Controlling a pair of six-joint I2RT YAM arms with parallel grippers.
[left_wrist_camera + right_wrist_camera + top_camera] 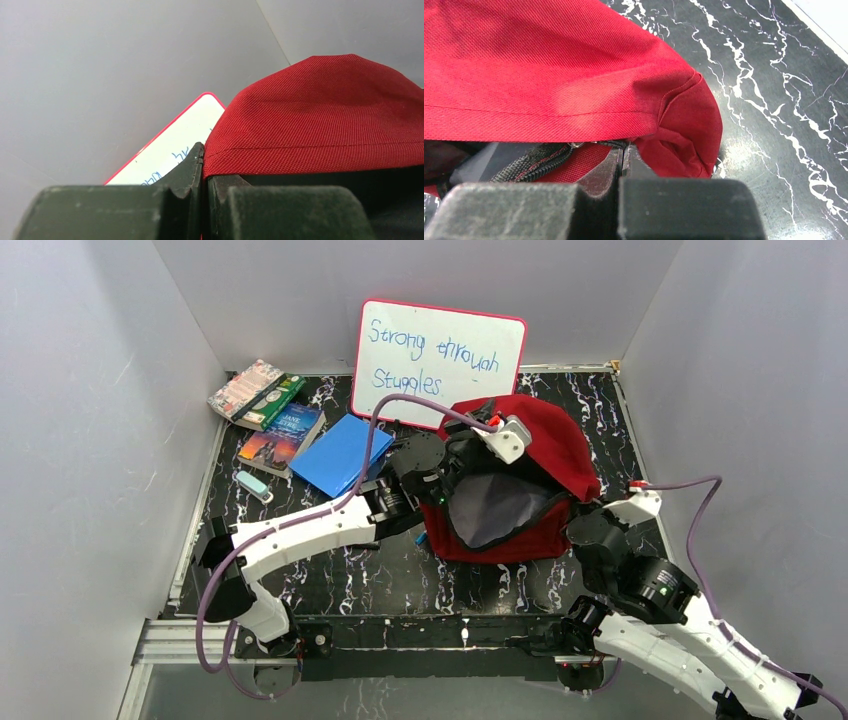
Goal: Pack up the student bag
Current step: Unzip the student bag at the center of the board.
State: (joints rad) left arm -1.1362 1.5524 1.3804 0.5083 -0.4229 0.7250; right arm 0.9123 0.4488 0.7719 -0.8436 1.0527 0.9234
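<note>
The student bag [540, 445], red with a grey lining [495, 510], stands mid-table with its mouth gaping toward the arms. My left gripper [478, 440] is at the bag's upper rim. In the left wrist view that gripper [205, 161] is shut on the hem of the red fabric [320, 120], a sliver of red showing between the jaws. My right gripper [577, 522] is at the bag's right lower corner. In the right wrist view it [622, 152] is shut where the black zipper tape [531, 162] meets the red corner [684, 145].
A whiteboard [440, 355] with blue writing leans on the back wall behind the bag. Books [265, 400], a blue notebook [340, 455] and a small pale blue item [253, 485] lie at the back left. Grey walls enclose the black marbled table [400, 570].
</note>
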